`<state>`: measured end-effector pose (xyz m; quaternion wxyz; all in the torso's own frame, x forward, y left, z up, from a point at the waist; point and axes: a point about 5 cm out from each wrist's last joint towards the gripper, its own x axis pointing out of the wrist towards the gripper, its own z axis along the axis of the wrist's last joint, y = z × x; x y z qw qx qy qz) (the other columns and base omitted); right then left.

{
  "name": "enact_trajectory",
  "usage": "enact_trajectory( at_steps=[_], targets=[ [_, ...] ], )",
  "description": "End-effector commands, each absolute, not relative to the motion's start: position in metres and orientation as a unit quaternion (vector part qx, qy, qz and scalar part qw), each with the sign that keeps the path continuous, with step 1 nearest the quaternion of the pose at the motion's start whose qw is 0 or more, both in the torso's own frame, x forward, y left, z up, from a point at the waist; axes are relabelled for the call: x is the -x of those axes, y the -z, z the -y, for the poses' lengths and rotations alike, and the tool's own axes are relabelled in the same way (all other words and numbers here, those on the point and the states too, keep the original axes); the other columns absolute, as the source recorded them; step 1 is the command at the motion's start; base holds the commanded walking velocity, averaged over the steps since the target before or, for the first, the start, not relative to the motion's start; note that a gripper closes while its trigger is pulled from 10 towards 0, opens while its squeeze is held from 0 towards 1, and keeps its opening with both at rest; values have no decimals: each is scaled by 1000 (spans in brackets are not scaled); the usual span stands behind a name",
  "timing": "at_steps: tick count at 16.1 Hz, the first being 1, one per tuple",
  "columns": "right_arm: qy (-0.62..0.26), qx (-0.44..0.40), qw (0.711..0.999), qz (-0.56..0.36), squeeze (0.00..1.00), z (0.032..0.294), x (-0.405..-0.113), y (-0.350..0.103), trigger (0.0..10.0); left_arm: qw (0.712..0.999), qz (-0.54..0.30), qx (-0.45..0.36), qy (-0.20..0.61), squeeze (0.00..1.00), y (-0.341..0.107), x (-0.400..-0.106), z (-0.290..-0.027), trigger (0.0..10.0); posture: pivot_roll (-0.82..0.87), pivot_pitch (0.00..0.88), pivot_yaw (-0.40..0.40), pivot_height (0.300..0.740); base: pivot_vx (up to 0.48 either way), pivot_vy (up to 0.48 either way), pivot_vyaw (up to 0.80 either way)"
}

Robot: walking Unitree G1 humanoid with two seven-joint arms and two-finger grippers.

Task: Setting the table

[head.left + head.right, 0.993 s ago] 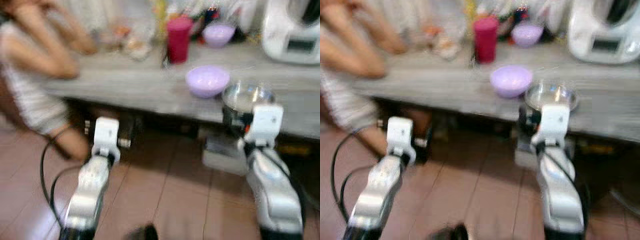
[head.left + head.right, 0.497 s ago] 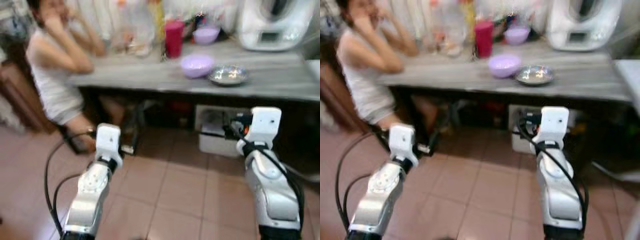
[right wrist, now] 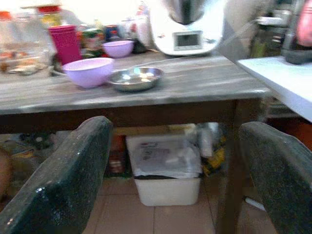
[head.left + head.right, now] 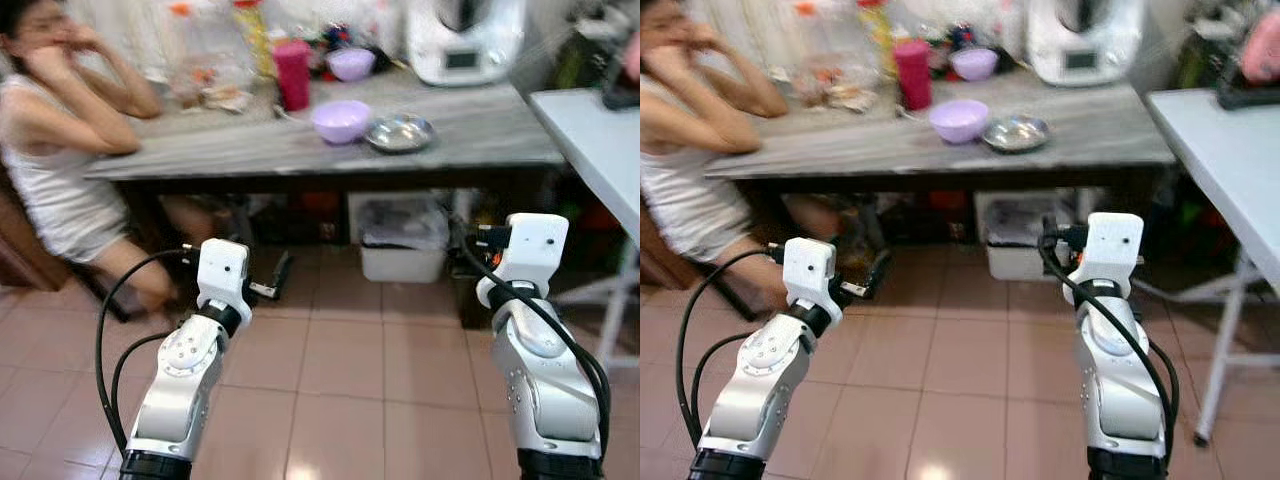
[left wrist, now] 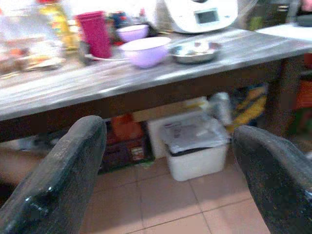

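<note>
A grey wooden table (image 4: 300, 155) stands ahead, well beyond both arms. On it, a purple bowl (image 4: 342, 120) sits right beside a shiny metal bowl (image 4: 400, 132). Behind them are a magenta cup (image 4: 293, 74) and a second purple bowl (image 4: 351, 63). My left gripper (image 5: 165, 161) is open and empty, held over the tiled floor short of the table. The right gripper (image 3: 170, 161) is likewise open and empty, facing the table's right end, with the metal bowl (image 3: 135, 78) far past its fingers.
A person (image 4: 55, 150) sits at the table's left end, elbows on it. A white appliance (image 4: 462, 40) and bottles line the back. A white bin (image 4: 403, 250) sits under the table. A pale table (image 4: 595, 140) stands on the right.
The whole view has pulled back from the table and swung right, so the table and bowls look farther off. Both arms keep the same raised pose, grippers empty.
</note>
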<state>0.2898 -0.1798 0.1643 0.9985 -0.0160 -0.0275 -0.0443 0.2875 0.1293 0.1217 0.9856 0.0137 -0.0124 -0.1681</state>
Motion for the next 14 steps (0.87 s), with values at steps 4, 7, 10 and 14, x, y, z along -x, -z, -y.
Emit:
enact_trajectory(
  at_steps=[4, 7, 10, 14],
  targets=[
    [38, 14, 999, 29, 0, 176, -291, -165, 10000, 985, 17, -15, 169, 0, -126, -286, -134, 10000, -234, 38, 118, 740, 0, -451, -430],
    [36, 12, 999, 27, 0, 176, -290, -164, 10000, 985, 18, -14, 170, 0, -126, -286, -134, 10000, -235, 42, 116, 740, 0, -480, -515],
    [33, 13, 999, 28, 0, 175, -290, -164, 10000, 985, 18, -14, 172, 0, -127, -286, -133, 10000, -234, 46, 117, 740, 0, -480, -548],
    [26, 13, 999, 25, 0, 173, -289, -163, 10000, 985, 18, -11, 171, 0, -129, -286, -133, 10000, -232, 51, 112, 740, 0, -480, 0]
  ],
)
